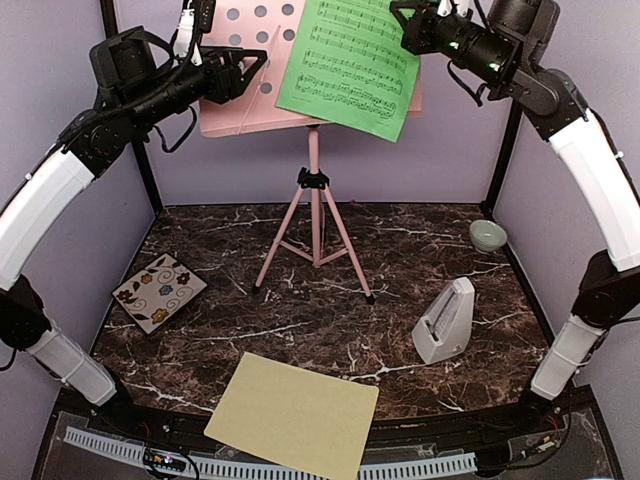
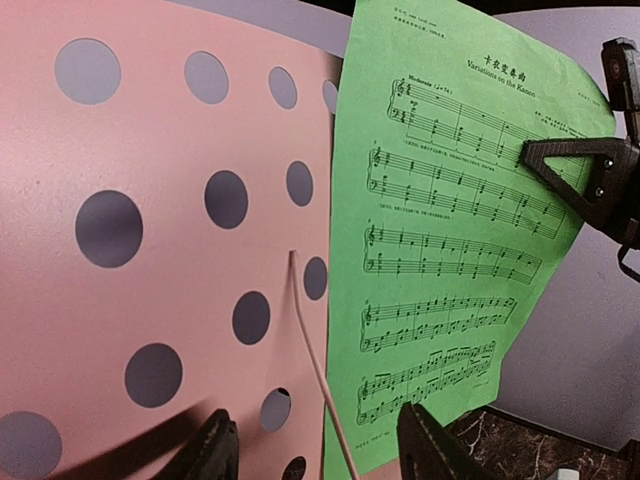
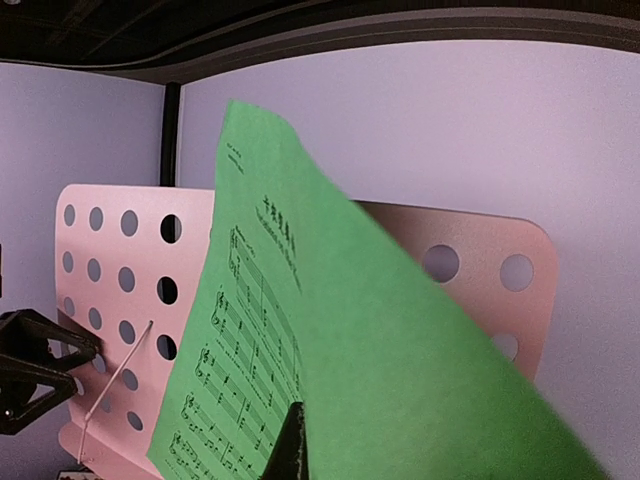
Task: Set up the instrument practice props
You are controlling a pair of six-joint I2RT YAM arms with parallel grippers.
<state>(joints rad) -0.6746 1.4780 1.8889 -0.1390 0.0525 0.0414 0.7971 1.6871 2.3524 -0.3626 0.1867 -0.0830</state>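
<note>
Green music sheet (image 1: 350, 65) sits on the right half of the pink music stand (image 1: 313, 160) desk. Its right edge and lower corner hang out past the desk's edge. The right gripper (image 1: 408, 25) is pinched closed on that right edge, near the top. The left gripper (image 1: 258, 72) hovers in front of the desk's left half, fingers spread apart with nothing in them.

Pale yellow music sheet (image 1: 292, 415) lies flat in front of the stand, its near corner poking over the table (image 1: 400, 250) front edge. The metronome (image 1: 445, 322) stands front-right of the tripod legs, with a wide gap of table between them.
</note>
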